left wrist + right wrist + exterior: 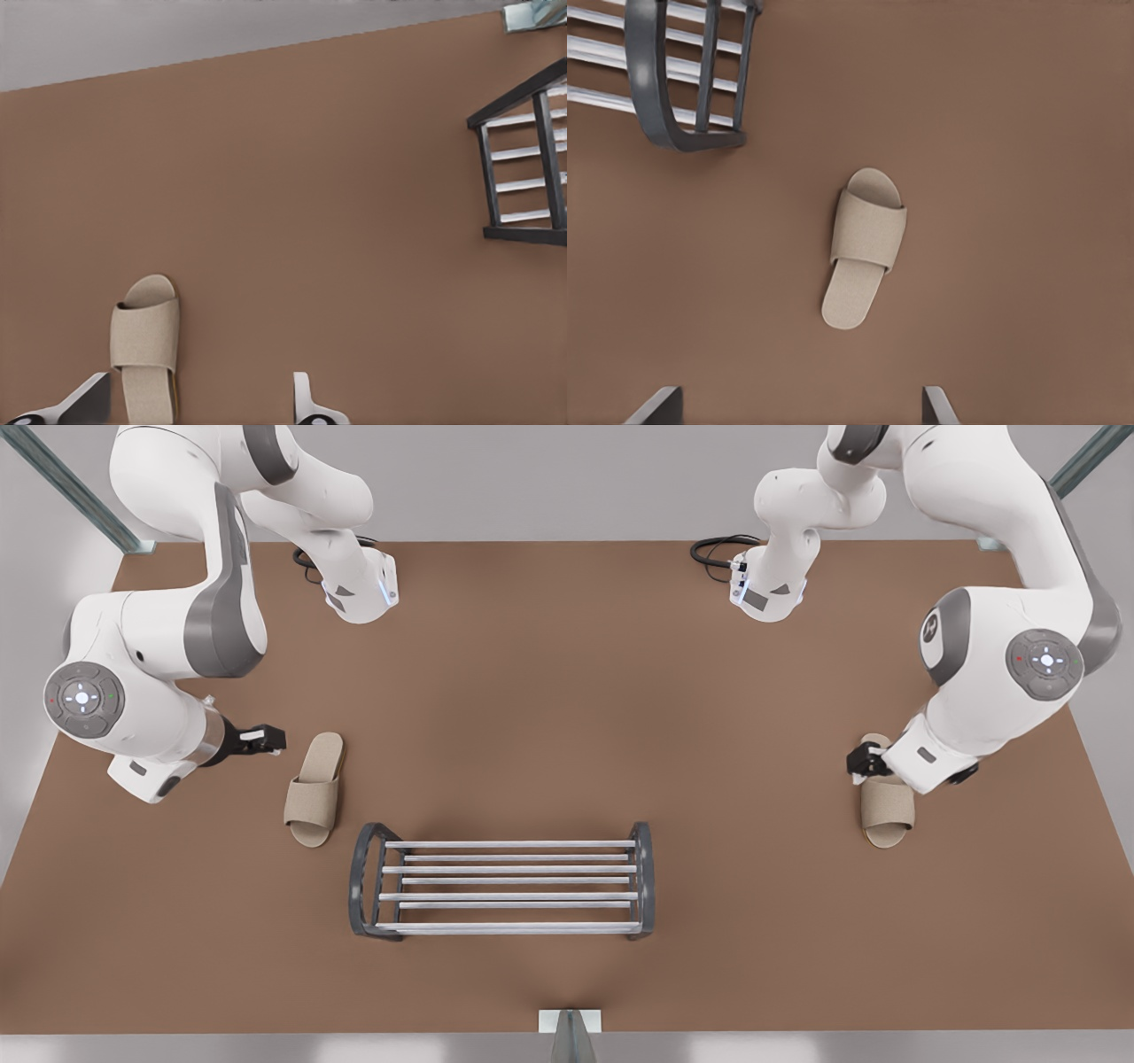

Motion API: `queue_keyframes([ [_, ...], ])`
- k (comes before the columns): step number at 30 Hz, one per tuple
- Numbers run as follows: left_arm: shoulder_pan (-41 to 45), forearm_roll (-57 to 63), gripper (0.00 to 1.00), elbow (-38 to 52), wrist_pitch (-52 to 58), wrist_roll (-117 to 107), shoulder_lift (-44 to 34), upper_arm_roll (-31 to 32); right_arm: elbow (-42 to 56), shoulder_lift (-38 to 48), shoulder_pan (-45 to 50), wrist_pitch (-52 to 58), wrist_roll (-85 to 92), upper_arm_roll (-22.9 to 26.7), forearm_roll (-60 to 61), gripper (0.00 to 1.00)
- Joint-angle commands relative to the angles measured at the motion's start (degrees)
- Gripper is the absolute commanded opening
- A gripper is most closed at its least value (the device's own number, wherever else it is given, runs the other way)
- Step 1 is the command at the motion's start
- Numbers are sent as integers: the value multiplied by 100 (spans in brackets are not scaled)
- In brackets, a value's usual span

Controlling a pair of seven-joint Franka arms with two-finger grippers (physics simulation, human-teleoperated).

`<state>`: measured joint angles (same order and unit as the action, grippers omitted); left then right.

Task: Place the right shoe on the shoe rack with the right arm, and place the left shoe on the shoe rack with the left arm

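The shoe rack (364, 879) stands near the table's front, centre, with bare silver bars. The right shoe (314, 788), a beige slide slipper, lies flat just off the rack's end at the front view's left. My right gripper (266, 738) hovers open beside its heel, apart from it; in the right wrist view the right shoe (866, 257) lies ahead of the right gripper (799, 407). The left shoe (887, 804) lies far out at the front view's right. My left gripper (864, 762) is open over its heel; the left shoe (145, 350) sits between the open fingers (85, 400).
The brown table (567, 691) has wide bare room between the two shoes. Both arm bases with black cables (719, 549) stand at the back edge. A metal post (569, 1036) sits at the front edge. The rack's end frame (654, 88) is close to the right shoe; the rack (523, 235) is far from the left shoe.
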<state>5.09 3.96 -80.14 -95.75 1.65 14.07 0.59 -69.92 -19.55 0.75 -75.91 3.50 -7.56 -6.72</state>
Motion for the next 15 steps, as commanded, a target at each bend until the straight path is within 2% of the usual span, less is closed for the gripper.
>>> queue_keyframes([
  [1, 1, 0, 100, -11, -119, 133, -19, 3, -136, 13, -13, -90, 54, 0, -13, 100],
  [7, -8, 0, 100, -19, -110, 133, -19, 11, -443, -154, 66, -143, -68, -9, 136, 100],
  [9, -17, 0, 100, -28, -75, 133, 8, 55, -1463, 118, -13, -1100, -156, -9, 101, 100],
  [11, -17, 0, 100, -107, -58, 125, 25, 55, -3458, 1216, -215, -3201, -148, -9, 145, 100],
  [12, -17, 0, 100, -143, -58, 116, 60, 55, -3818, 1392, -250, -3684, -148, -9, 145, 100],
  [13, -96, 9, 100, -143, -58, 116, 69, 55, -4592, 1779, -391, -4633, -130, -9, 145, 100],
  [15, 9, 44, 100, -169, 48, 2, 166, 55, -5031, 1929, -417, -5644, -121, -9, 145, 100],
])
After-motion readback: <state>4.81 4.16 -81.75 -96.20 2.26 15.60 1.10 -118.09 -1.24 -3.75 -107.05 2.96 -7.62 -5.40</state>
